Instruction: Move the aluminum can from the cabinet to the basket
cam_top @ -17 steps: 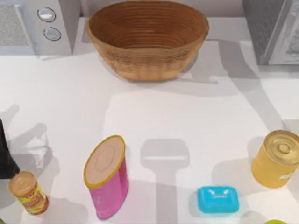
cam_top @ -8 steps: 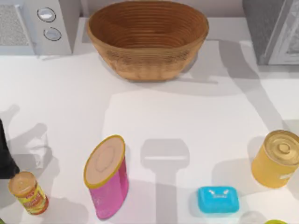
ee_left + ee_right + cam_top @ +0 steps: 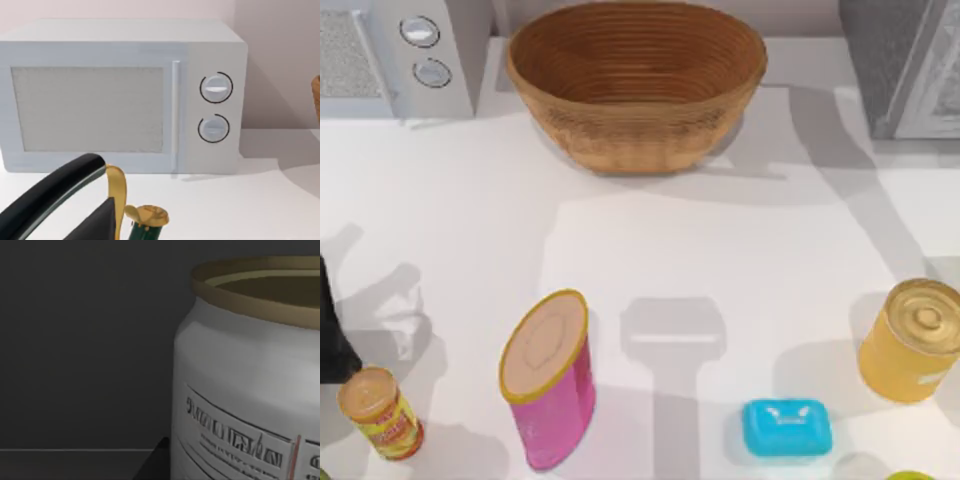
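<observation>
- The aluminum can [image 3: 245,390] stands upright in the right wrist view, very close to the camera. It has a silver-white wall with small print and a golden rim, with a dark grey wall behind it and a dark floor under it.
- From above, the cabinet [image 3: 900,60] sits at the far right corner of the table [image 3: 740,270], and its pale door panel faces the table's near edge.
- The basket [image 3: 636,80] stands at the far middle, well apart from the cabinet. The left wrist view catches a sliver of its rim beside the microwave [image 3: 122,95].
- The microwave fills the far left corner. The wrist view shows its door, handle and two knobs head-on, while the top view shows only its corner.
- Along the near side, from left to right, stand an orange-labelled jar [image 3: 380,412], a pink canister [image 3: 550,378], a blue box [image 3: 786,427] and a golden tin [image 3: 912,338], all apart from one another.
- The left arm [image 3: 330,335] is a dark shape at the left edge, just beyond the jar.
- Whether either arm's grip is spread or pressed together cannot be told.
</observation>
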Motion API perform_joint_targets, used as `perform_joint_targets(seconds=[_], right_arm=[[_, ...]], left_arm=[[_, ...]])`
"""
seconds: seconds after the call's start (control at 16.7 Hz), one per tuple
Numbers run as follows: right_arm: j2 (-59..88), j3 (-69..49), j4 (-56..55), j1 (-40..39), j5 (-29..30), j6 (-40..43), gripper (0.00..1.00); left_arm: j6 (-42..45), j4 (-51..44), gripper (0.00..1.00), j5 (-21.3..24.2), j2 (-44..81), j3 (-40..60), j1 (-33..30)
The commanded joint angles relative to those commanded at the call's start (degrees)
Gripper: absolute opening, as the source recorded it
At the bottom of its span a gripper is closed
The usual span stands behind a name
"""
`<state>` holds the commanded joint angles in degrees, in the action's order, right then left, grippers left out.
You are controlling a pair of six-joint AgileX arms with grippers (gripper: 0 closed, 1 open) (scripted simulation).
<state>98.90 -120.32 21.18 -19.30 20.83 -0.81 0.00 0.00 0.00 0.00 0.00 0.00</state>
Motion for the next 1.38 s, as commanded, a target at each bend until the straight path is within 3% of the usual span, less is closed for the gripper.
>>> perform_joint_targets(seconds=[0.12,0.72,1.2,1.38], right_arm=[[0.0,0.0,0.0,0.0,0.0,0.0,0.0],[-1.0,-0.1,1.0,-1.0,0.9,0.1,0.0],[-18.2,0.0,18.4,-17.7,17.2,0.0,0.0],[-20.4,0.1,20.5,-19.8,19.4,0.0,0.0]], left_arm=[[0.0,0.0,1.0,0.0,0.0,0.0,0.0],[0.0,0.0,1.0,0.0,0.0,0.0,0.0],[0.0,0.0,1.0,0.0,0.0,0.0,0.0],[0.0,0.0,1.0,0.0,0.0,0.0,0.0]])
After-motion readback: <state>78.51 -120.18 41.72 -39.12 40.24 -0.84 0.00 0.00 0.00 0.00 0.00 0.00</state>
